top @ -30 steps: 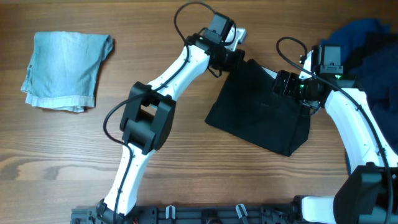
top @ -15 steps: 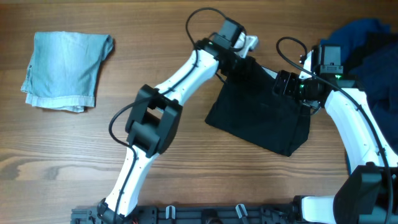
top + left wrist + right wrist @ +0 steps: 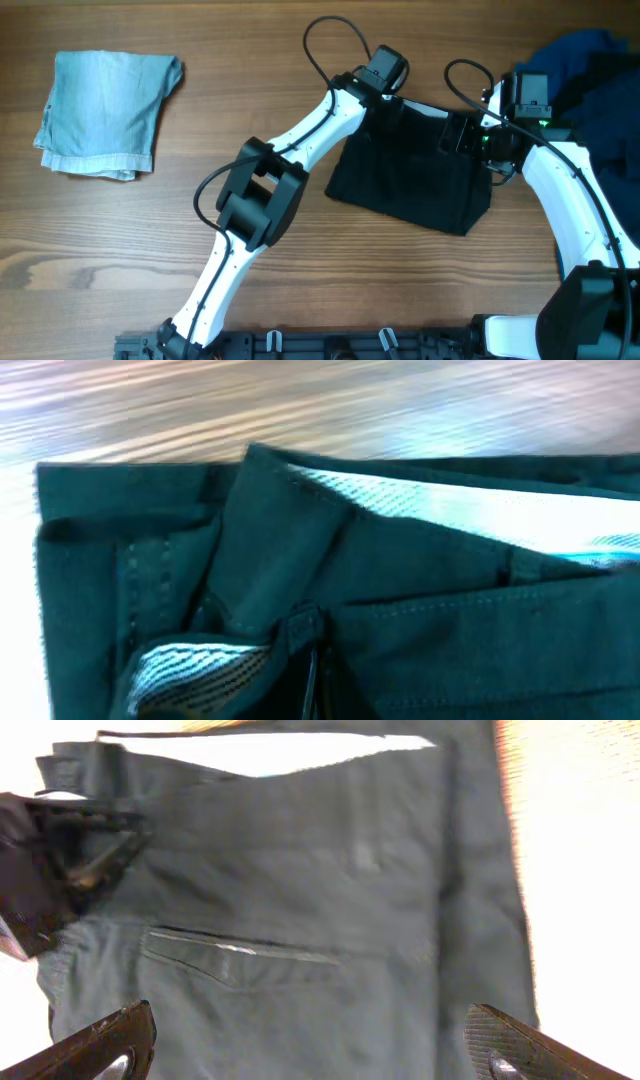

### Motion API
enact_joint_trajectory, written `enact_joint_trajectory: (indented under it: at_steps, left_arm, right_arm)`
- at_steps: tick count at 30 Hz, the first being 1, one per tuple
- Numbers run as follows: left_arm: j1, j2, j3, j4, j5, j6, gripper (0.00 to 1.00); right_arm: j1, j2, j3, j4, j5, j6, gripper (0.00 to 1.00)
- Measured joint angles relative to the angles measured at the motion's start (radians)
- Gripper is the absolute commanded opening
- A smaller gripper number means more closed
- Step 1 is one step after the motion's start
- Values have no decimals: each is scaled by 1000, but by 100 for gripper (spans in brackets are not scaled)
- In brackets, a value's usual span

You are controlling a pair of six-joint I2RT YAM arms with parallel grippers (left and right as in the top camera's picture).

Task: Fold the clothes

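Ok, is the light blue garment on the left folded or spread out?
Folded: the light blue garment is a compact rectangle with stacked layers along its lower edge.

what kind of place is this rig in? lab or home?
Likely a lab bench set up for laundry folding: bare wood-grain table, white robot arms based at its edge, folded light-blue denim garment, black trousers between the arms.
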Motion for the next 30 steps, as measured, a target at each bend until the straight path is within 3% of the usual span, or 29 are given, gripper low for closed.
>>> enact_joint_trajectory:
  at_steps: [5,8,13,15,17,20,22,25,30]
  left_arm:
    - [163,-20,3,-136,8,-211,4]
    - [294,-21,0,-182,200,-268,4]
    - [393,-40,-35,-194,481,-243,4]
    - [386,-81,-45,-174,493,-205,18]
    - [373,-209,-48,-132,453,-111,23]
    - [370,-327,-41,-123,306,7,4]
    - [372,-350,-32,-115,185,68,4]
    - [374,-304,-31,-76,25,155,4]
    - [374,-147,-34,-4,-56,203,4]
  right_arm:
    - [0,0,0,0,0,0,100]
    - [0,0,0,0,0,0,100]
    - [0,0,0,0,0,0,100]
    - [0,0,0,1,0,0,100]
    - [0,0,0,10,0,0,100]
    - [0,0,-5,81,-25,46,100]
    - [0,0,-5,75,-52,78,100]
    - [0,0,-5,67,-74,107,100]
    - [0,0,-5,68,-84,118,100]
